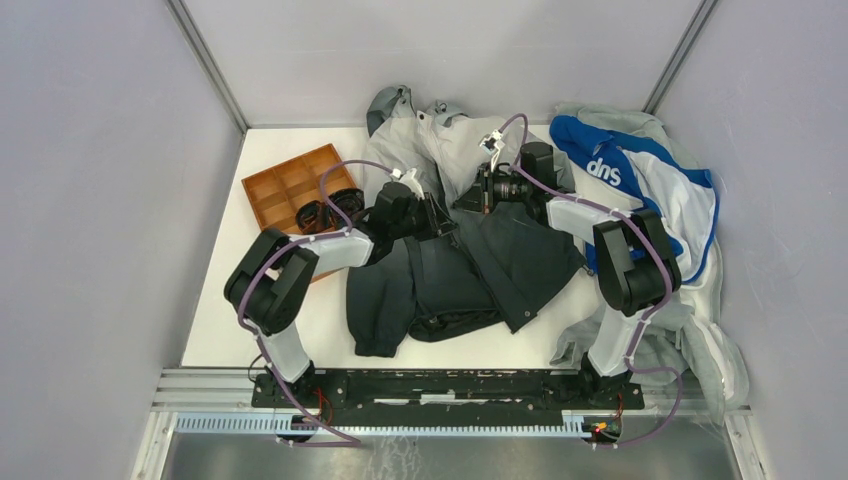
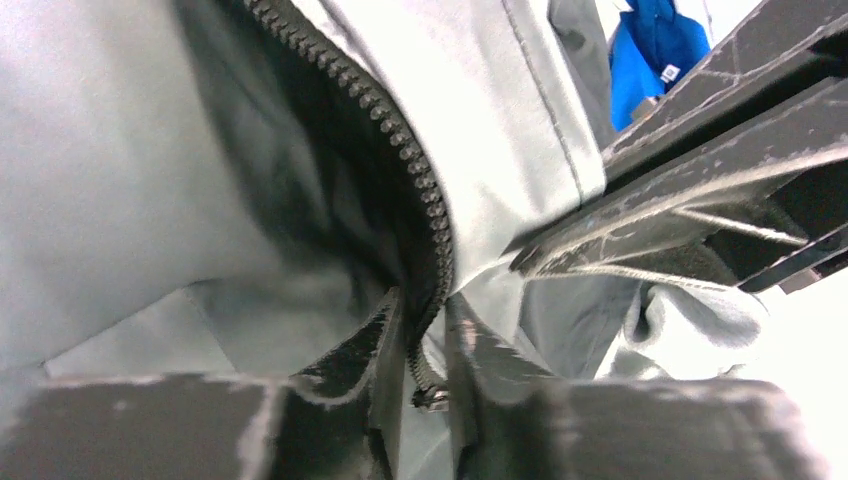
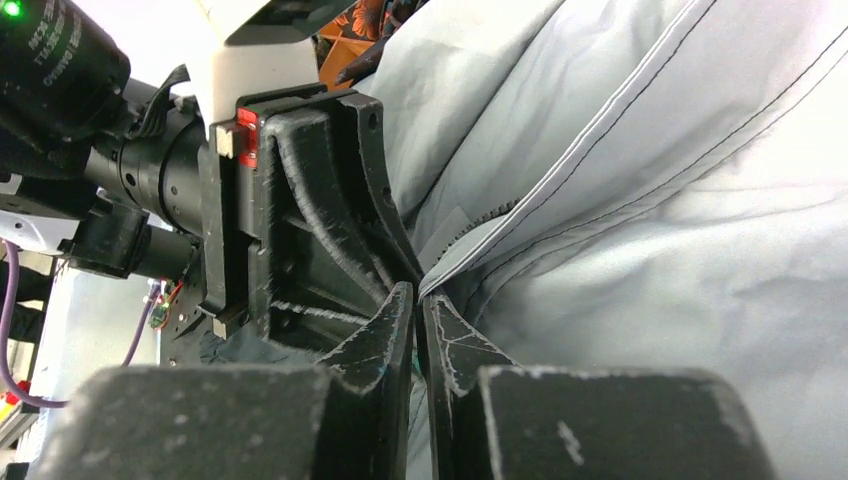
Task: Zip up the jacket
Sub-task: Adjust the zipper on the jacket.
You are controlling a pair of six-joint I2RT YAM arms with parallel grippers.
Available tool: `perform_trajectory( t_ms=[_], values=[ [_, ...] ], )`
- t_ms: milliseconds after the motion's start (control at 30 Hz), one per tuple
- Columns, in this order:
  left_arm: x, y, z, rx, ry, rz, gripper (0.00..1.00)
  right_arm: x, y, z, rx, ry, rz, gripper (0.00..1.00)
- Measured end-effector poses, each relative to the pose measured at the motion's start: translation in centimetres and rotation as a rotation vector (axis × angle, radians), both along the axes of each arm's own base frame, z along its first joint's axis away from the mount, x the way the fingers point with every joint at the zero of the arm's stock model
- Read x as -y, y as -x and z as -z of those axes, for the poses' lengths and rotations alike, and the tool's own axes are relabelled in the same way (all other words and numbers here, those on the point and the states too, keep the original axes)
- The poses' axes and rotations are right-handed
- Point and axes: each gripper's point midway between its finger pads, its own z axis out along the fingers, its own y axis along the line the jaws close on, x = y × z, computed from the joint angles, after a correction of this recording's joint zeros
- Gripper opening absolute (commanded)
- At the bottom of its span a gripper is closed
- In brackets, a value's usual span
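Pinching in from both sides, the left tool [image 2: 425,300] is holding the jacket [image 1: 470,260] by its zipper [image 2: 410,165]. Its fingers are standing nearly together, with only a narrow gap and the dark teeth running down into it. A small metal part [image 2: 432,398] is showing low in that gap; cannot tell if it is the slider. Beside it, the right tool [image 3: 418,295] is gripping a stitched edge of the light grey cloth, fingers almost touching, the fold passing between their tips. The two tools are sitting just beside each other, tips facing, over the jacket's upper middle. Each is showing up in the other's wrist view.

The jacket is lying spread on the white desk [image 1: 325,320], hood toward the far wall, pale grey up there and shading to near black toward the arms. Its front is lying closed below the tools and open above them, one sleeve trailing at the near left.

A brown tray [image 1: 285,185] with compartments is sitting left of the jacket, partly under the left arm. A blue-and-white garment [image 1: 640,175] with white lettering is lying heaped at the far right, on pale grey cloth [image 1: 700,350] that is draping over the desk's right side.
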Motion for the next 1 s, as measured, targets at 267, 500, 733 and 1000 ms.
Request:
perform_trajectory(
  t_ms=[267, 500, 733, 1000],
  values=[
    [0.3, -0.1, 0.0, -0.016, 0.004, 0.026, 0.02, 0.6, -0.4, -1.1, 0.055, 0.067, -0.048, 0.4],
    [0.0, -0.1, -0.9, 0.02, -0.04, 0.053, 0.02, 5.1, -3.7, -6.5, 0.35, 0.173, -0.078, 0.65],
    [0.3, -0.8, -6.9, 0.258, 0.003, 0.102, 0.02, 7.4, 3.4, -8.2, 0.715, 0.19, -0.311, 0.66],
    [1.4, -1.0, -12.5, 0.471, 0.122, 0.145, 0.02, 5.9, 11.4, -5.9, 0.794, 0.068, -0.556, 0.5]
  ],
)
